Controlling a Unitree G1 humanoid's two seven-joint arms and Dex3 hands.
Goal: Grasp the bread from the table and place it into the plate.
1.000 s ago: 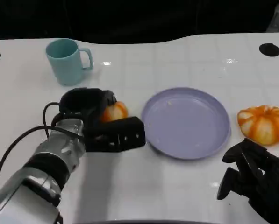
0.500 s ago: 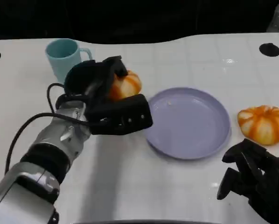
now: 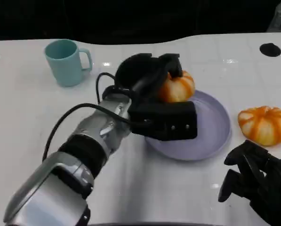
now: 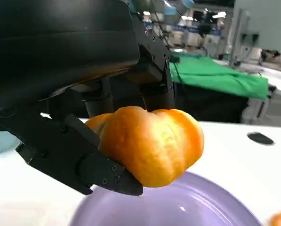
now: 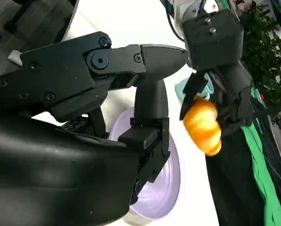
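Carry step: my left hand (image 3: 152, 89) pinches the bread (image 3: 177, 87) over the plate (image 3: 214, 136); next, I lower and release.

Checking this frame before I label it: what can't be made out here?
- Head view: the far left part of the plate is hidden behind the left hand.
- Head view: the held bread is partly covered by fingers; the right hand is cut off by the edge.
- Left wrist view: blurred room behind.

The black left hand (image 3: 154, 94) hides the far left of the round lilac plastic plate (image 3: 211, 127); the black right hand (image 3: 255, 183) is cut off at the frame's near right corner.
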